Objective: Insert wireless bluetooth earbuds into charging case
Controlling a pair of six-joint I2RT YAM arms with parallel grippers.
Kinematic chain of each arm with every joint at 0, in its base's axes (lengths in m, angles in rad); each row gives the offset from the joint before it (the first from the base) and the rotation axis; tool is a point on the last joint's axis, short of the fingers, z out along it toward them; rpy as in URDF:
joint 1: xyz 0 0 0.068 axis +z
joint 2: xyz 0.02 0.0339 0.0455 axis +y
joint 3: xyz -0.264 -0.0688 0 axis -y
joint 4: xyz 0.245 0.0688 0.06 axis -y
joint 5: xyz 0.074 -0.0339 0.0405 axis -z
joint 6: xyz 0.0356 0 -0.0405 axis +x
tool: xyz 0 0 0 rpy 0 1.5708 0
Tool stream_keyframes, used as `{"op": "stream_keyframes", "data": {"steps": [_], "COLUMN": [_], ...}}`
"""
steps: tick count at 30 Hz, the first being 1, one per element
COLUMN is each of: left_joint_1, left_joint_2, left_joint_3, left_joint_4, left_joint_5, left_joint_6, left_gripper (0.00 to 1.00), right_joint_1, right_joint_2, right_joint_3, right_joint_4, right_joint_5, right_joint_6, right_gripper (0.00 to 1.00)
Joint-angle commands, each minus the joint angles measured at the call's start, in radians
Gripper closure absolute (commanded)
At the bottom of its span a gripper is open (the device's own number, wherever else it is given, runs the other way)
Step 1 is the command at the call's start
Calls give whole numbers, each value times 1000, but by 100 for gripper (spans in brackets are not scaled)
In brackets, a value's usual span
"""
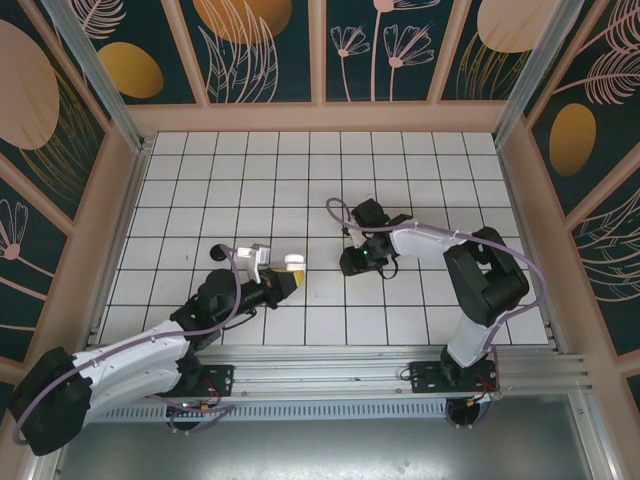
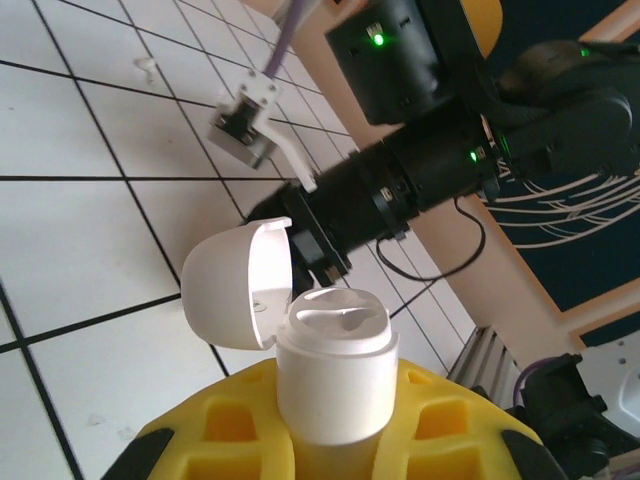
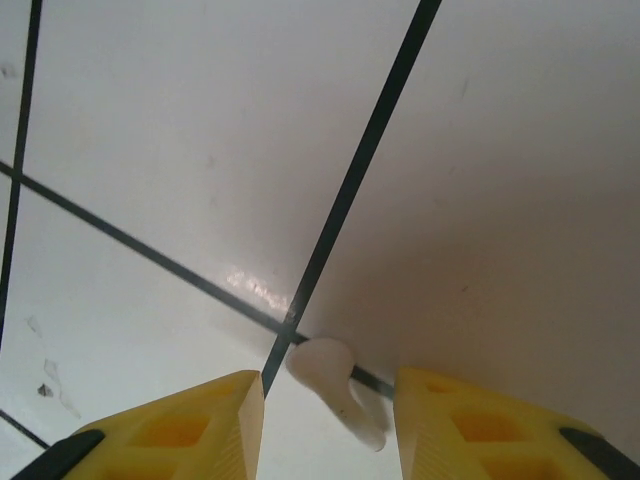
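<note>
Your left gripper (image 2: 335, 405) is clenched on the white charging case (image 2: 330, 365), whose lid (image 2: 235, 285) is flipped open. Your right gripper (image 3: 330, 425) stands released, with a white earbud (image 3: 322, 368) lying on the tiled floor (image 3: 150, 150) between its fingers.

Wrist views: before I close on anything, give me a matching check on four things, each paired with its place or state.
Things:
1 charging case
2 lid
3 white earbud
4 right gripper

Places or states:
a jaws apart, one finger on each side of the earbud
b flipped open
c lying on the floor tile
d clamped in the left gripper

Pairs: 1-d, 2-b, 3-c, 4-a
</note>
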Motion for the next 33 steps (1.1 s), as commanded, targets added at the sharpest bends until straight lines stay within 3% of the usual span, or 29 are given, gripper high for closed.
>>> {"op": "stream_keyframes", "data": {"steps": [1,9,19,33], "left_joint_1": [-5,-4,-5,-5], "left_joint_2": [-43,-52,-59,-15], "left_joint_3": [-11,-17,-14,18], "left_joint_4": [-15,-27,-34,-18], "left_joint_5": [-45,-58,-62,-60], "left_joint_6": [-3,1,-1,9], "left_gripper": [100,100,100,100], "right_joint_1": [-5,-2,-19,-37], "right_joint_2": [-10,-47,-64,-61], "right_joint_3": [-49,-137,-88,11], "right_joint_4": [72,146,54,-58], "right_joint_5": [-97,-158,-76,-22], "right_joint_6": [57,204,314,295], "right_gripper": [61,61,61,60]}}
